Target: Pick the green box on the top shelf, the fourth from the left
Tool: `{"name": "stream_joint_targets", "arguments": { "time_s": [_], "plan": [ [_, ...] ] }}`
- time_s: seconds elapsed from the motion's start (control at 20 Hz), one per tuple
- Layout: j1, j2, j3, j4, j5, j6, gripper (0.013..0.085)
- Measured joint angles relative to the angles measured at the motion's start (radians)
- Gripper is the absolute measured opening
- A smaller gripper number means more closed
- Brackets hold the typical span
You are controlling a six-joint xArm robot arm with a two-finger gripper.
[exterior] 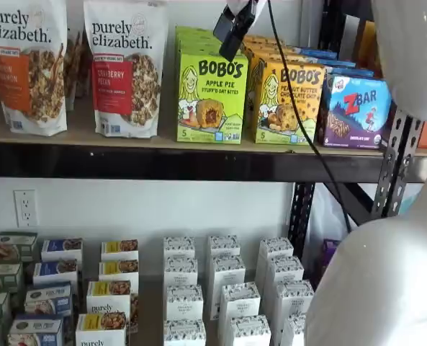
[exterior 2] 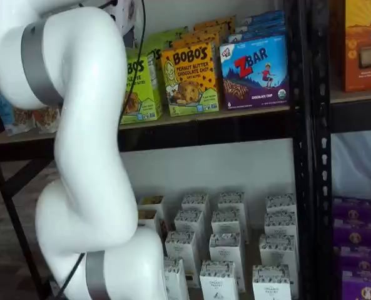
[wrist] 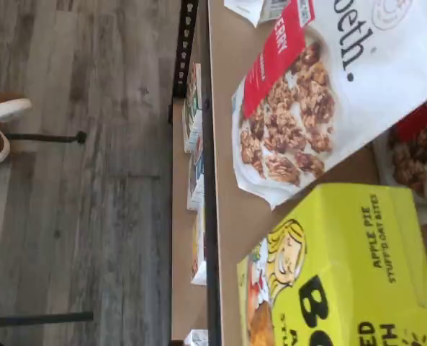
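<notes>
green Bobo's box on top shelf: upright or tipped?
Upright. The green box stands on its base on the top shelf, front panel facing out.

green box (wrist: 343, 267), granola bag (wrist: 321, 94), top shelf (wrist: 231, 209), wood floor (wrist: 76, 202)

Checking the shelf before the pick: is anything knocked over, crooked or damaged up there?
Nothing stands out. The green box stands upright on the top shelf, in line with the granola bags and the orange box; the gripper hangs above it.
</notes>
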Motion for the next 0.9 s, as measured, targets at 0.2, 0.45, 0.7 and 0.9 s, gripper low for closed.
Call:
{"name": "stream_joint_targets", "arguments": {
  "time_s": [0.2, 0.45, 0.7, 0.9],
  "plan": [
    [-0.011, 0.033, -0.030, -0.006, 0.006, -0.012, 0.0850],
    [-0.024, 0.073, -0.071, -0.020, 0.018, -0.027, 0.0850],
    [-0.032, 0.105, -0.102, -0.046, 0.035, -0.038, 0.0850],
    [-0.033, 0.121, -0.114, -0.063, 0.039, -0.043, 0.0850]
  ]
}}
